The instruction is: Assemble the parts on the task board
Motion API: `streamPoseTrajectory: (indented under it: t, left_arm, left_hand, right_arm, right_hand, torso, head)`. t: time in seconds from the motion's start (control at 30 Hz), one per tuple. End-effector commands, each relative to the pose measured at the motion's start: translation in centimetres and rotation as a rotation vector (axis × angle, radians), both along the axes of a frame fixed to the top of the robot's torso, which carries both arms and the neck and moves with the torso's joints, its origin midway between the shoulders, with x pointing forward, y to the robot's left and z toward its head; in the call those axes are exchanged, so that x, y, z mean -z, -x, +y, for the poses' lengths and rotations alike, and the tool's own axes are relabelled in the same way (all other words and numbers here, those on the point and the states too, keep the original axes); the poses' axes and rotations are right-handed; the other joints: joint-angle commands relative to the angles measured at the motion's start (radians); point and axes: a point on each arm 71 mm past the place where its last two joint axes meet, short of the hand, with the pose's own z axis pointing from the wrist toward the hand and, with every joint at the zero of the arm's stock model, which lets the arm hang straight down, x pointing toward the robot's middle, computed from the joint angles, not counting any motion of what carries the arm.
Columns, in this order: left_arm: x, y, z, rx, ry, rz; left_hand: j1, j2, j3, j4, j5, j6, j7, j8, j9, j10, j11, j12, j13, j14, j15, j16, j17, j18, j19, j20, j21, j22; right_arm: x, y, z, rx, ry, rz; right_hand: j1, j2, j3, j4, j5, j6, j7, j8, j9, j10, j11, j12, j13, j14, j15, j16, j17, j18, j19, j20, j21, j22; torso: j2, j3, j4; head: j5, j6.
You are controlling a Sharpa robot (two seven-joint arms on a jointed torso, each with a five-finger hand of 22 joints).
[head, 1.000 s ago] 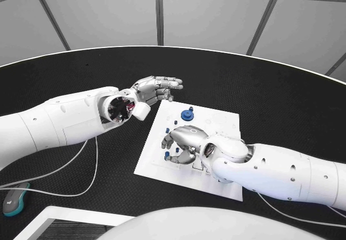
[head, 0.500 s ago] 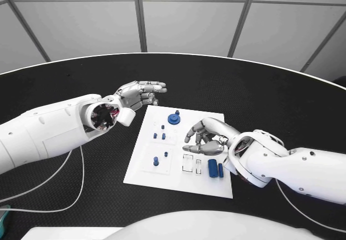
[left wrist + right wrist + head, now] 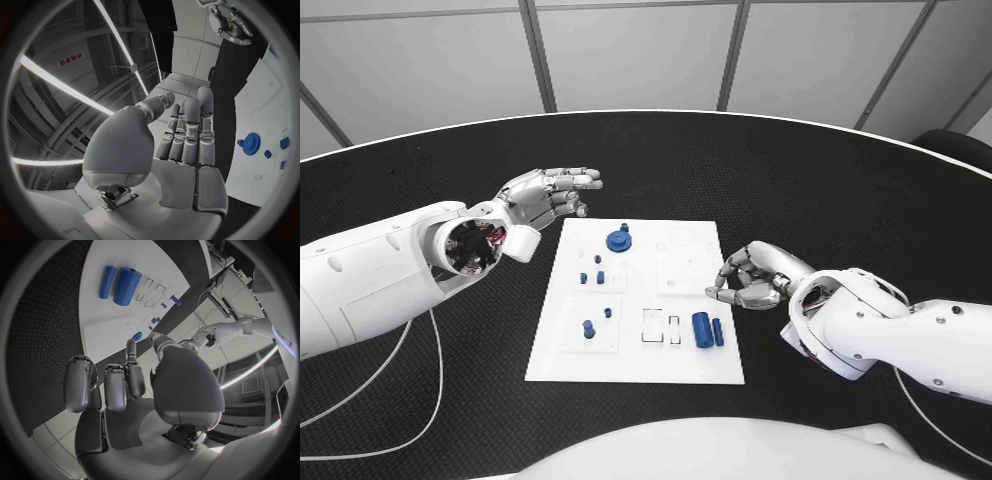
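The white task board (image 3: 632, 362) lies in the middle of the black table. A blue gear (image 3: 619, 240) stands near its far edge, with small blue pegs (image 3: 600, 270) just in front of it. Two blue cylinders (image 3: 710, 331) lie side by side toward the near right, also seen in the right wrist view (image 3: 127, 286). My right hand (image 3: 754, 277) hovers at the board's right edge, fingers curled in on nothing. My left hand (image 3: 548, 195) is off the board's far left corner, fingers straight and empty (image 3: 187, 135). The left wrist view shows the gear (image 3: 251, 142).
A white cable (image 3: 401, 395) trails over the table under my left arm. Bare black tabletop (image 3: 848, 200) stretches beyond the board to the table's curved far rim. Two small rectangular slots (image 3: 653, 325) sit beside the cylinders.
The camera has shifted. My right hand has drawn back from the board's middle to its right edge, uncovering the two cylinders. My left hand stays near the far left corner.
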Motion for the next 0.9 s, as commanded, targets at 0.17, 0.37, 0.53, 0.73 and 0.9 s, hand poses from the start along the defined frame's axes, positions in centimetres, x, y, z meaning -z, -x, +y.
streamPoseTrajectory:
  t: [0.17,0.37,0.53,0.73,0.9]
  left_arm:
    - [0.1,0.0,0.1,0.000,0.000,0.001]
    - [0.1,0.0,0.2,-0.001,-0.001,0.002]
    - [0.1,0.0,0.2,0.000,-0.001,0.002]
    - [0.1,0.0,0.2,0.000,-0.001,0.003]
    - [0.1,0.0,0.2,0.000,-0.001,0.003]
  left_hand:
    - [0.005,0.006,-0.003,0.005,0.006,-0.005,0.001,-0.003,-0.002,-0.010,0.000,0.007,-0.002,-0.009,0.004,-0.004,-0.002,0.017,-0.005,0.005,-0.006,-0.003]
    - [0.005,0.006,-0.003,0.005,0.006,-0.005,0.001,-0.003,-0.002,-0.010,0.000,0.007,-0.002,-0.009,0.004,-0.004,-0.002,0.017,-0.005,0.005,-0.006,-0.003]
    - [0.005,0.006,-0.003,0.005,0.006,-0.005,0.001,-0.003,-0.002,-0.010,0.000,0.007,-0.002,-0.009,0.004,-0.004,-0.002,0.017,-0.005,0.005,-0.006,-0.003]
    - [0.004,0.006,-0.004,0.006,0.006,-0.006,0.001,-0.003,-0.003,-0.011,0.000,0.007,-0.002,-0.009,0.004,-0.004,-0.002,0.017,-0.005,0.006,-0.007,-0.003]
    - [0.004,0.006,-0.004,0.006,0.006,-0.006,0.001,-0.003,-0.003,-0.011,0.000,0.007,-0.002,-0.009,0.004,-0.004,-0.002,0.017,-0.005,0.006,-0.007,-0.003]
  right_arm:
    - [1.5,0.9,0.5,-0.004,0.054,0.040]
    - [2.7,1.4,1.3,-0.020,0.070,0.066]
    - [3.3,1.5,1.8,-0.033,0.079,0.084]
    - [3.6,1.5,2.2,-0.047,0.091,0.102]
    - [3.9,1.4,2.3,-0.053,0.105,0.119]
  right_hand:
    - [-0.007,-0.008,-0.019,0.004,-0.007,-0.007,0.000,0.008,0.007,0.027,0.004,0.005,0.132,0.085,0.004,0.007,0.146,-0.014,0.069,0.001,0.007,0.179]
    - [-0.008,-0.008,-0.024,0.005,-0.009,-0.011,0.001,0.008,0.009,0.026,0.005,0.004,0.132,0.086,0.004,0.009,0.149,-0.014,0.070,0.001,0.009,0.180]
    - [-0.006,-0.008,-0.029,0.004,-0.011,-0.016,0.002,0.006,0.011,0.024,0.005,0.002,0.130,0.086,0.005,0.009,0.150,-0.014,0.069,0.001,0.007,0.180]
    - [-0.006,-0.008,-0.032,0.004,-0.012,-0.018,0.002,0.005,0.011,0.023,0.006,0.000,0.129,0.086,0.005,0.009,0.150,-0.014,0.069,0.002,0.007,0.180]
    - [-0.006,-0.008,-0.034,0.005,-0.013,-0.019,0.003,0.005,0.012,0.023,0.006,0.001,0.130,0.086,0.005,0.010,0.151,-0.014,0.069,0.002,0.009,0.181]
  torso:
    - [-0.002,-0.0019,-0.0030]
    - [0.000,-0.0005,-0.0018]
    - [0.002,-0.0006,-0.0024]
    - [0.003,-0.0005,-0.0031]
    - [0.003,-0.0015,-0.0028]
  head:
    - [-0.007,-0.010]
    - [-0.007,-0.011]
    - [-0.007,-0.012]
    - [-0.005,-0.014]
    - [-0.005,-0.016]
